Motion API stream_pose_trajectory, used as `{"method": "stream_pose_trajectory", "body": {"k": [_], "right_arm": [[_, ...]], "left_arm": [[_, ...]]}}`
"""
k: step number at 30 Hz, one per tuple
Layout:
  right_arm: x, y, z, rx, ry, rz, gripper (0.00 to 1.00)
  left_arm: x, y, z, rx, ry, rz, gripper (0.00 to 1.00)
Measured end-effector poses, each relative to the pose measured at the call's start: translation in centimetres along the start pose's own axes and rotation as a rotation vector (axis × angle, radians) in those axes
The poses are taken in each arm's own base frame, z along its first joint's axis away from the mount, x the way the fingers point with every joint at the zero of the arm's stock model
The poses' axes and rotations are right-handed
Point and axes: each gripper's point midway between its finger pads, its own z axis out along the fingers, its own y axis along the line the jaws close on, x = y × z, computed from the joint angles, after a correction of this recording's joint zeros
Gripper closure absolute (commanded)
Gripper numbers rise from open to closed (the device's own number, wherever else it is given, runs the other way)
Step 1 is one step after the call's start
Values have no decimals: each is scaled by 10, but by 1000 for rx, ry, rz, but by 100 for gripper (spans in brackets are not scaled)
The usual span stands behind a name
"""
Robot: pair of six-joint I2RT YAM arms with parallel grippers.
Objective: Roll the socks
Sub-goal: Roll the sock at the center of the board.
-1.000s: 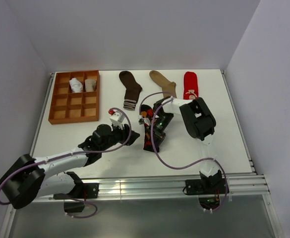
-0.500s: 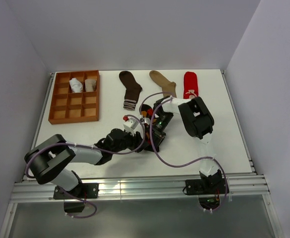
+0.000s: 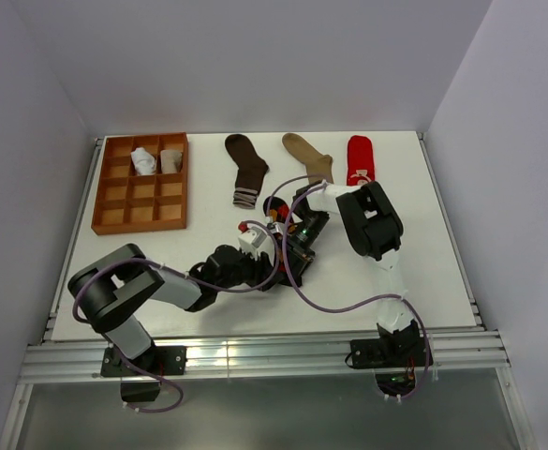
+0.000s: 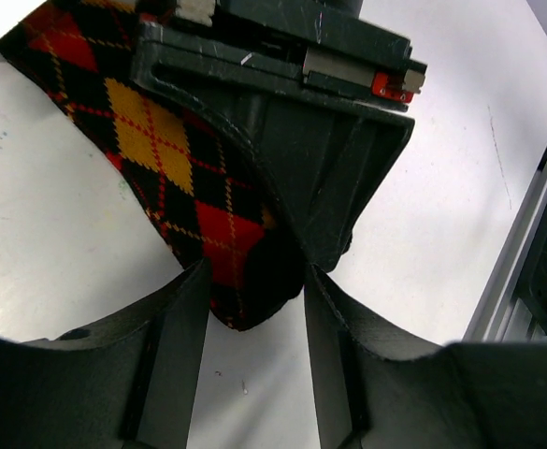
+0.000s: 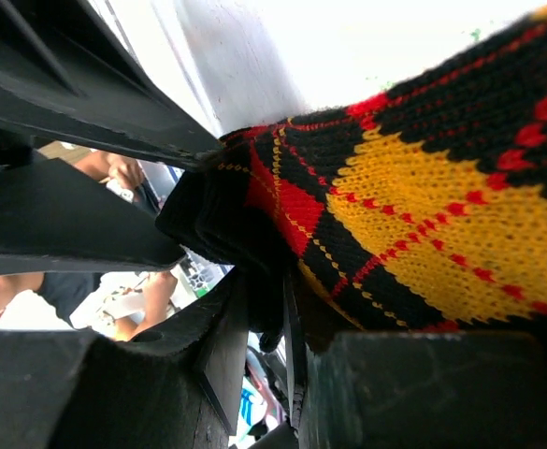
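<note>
Your argyle sock [image 4: 161, 140] lies at the middle of the surface [image 4: 49, 262]. It is soft, light knit that will likely flop and unroll, so take it at the tip. The right pincer [image 5: 287, 337] is clamped on it. The left pincer [image 4: 254, 276] straddles the tip, but you cannot tell whether it is pinching.

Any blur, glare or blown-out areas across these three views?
Top external: sharp, evenly lit, soft shadows only. Left wrist: argyle sock crisp, table glaring near white. Right wrist: extreme close-up, knit sharp, background above blown out.
</note>
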Motion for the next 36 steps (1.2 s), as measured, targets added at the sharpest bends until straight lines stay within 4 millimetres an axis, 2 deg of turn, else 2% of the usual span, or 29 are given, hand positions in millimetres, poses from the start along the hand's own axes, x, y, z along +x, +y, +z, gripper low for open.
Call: {"method": "stream_pose_trajectory", "body": {"k": [12,16,21,22,23,29,36], "right_arm": [[0,0,0,-4,0,17,73],[0,-1,0,0,2,26,73],[-1,-1,-1,5,-2,53,63],[-1,0,-1,6,-4,59,62],[-1,0,-1,8,-6,63,59],[-4,1,-10,84,-45,30,54],[-21,-5,-32,258,-162,-97,51]], "left_arm": [[14,0,7,25,27,-45,57],[14,0,8,21,25,-71,71],[11,1,11,6,22,-107,90],[10,1,12,0,22,-114,98],[10,1,13,-7,24,-124,100],[12,5,17,-56,45,-170,100],[11,9,23,-119,69,-251,100]]}}
